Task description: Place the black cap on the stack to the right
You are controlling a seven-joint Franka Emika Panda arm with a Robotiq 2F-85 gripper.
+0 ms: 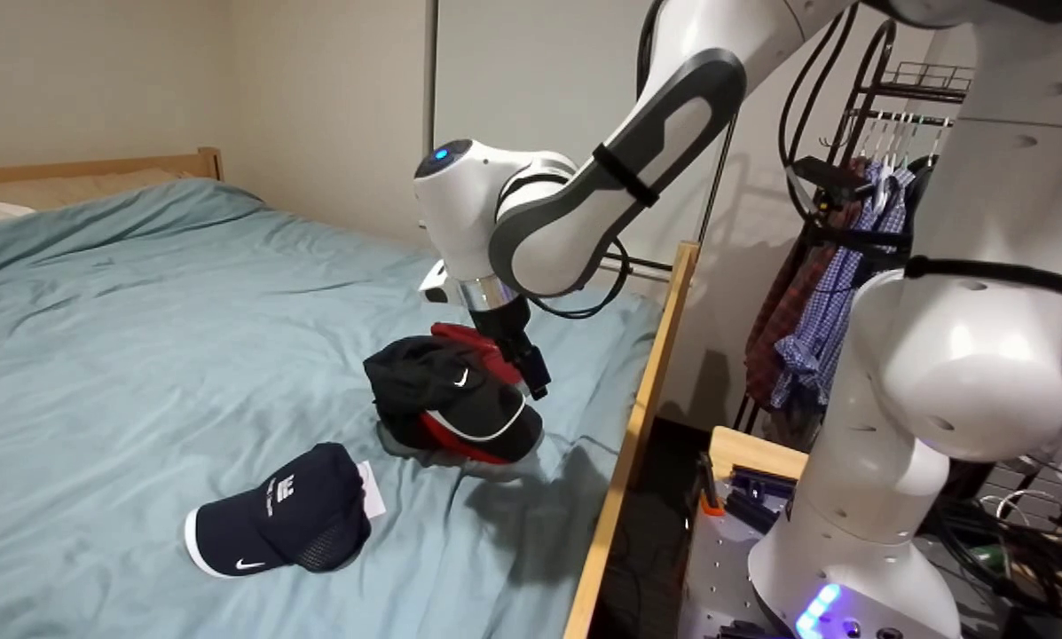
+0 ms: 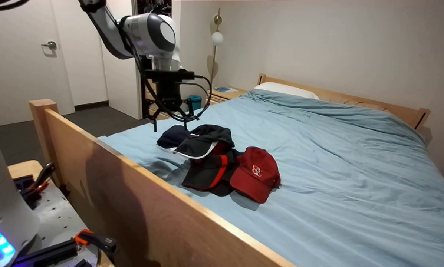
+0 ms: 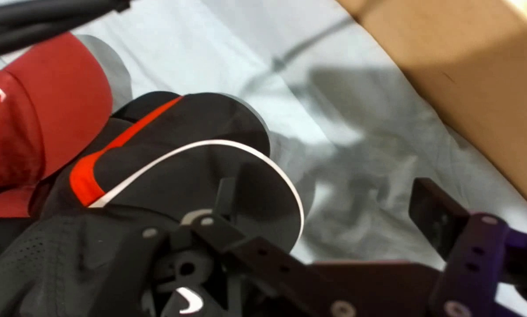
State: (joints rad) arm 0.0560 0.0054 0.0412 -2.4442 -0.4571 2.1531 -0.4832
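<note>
Black fabric tops the stack [image 2: 207, 173], and that's our black cap [image 2: 206, 140] up there, white swoosh on the crown, white line round the brim, its brim lapping over that of the red-striped cap [image 3: 206, 116] underneath! Both brims point toward the wooden footboard [image 2: 162, 218], and that matching direction, I'd judge, is why they sit together so well, one curve riding another. Tucked against the side is the red cap [image 2: 253, 176]; whether it rests on the dark cloth or merely meets it, I can't tell. Now the gripper [image 2: 170, 127]: fingers spread wide apart, nothing between them, hanging over the edge of the stack, and the wrist view puts one finger above the white-edged brim, the other out past it above the bed [image 3: 325, 123]. Sensible spacing, that, likely to keep clear of loose cloth, with no contact I can make out. In an exterior view the navy cap [image 1: 287, 513] lies by itself, near the stack with a strip of bed between, so it seems to play no part in this job. Placing doesn't look done to me; what's wanted next is a careful move down to grasp the black cap, because a low finger could hook that brim and drag a cap that sits a little skewed on its support
</note>
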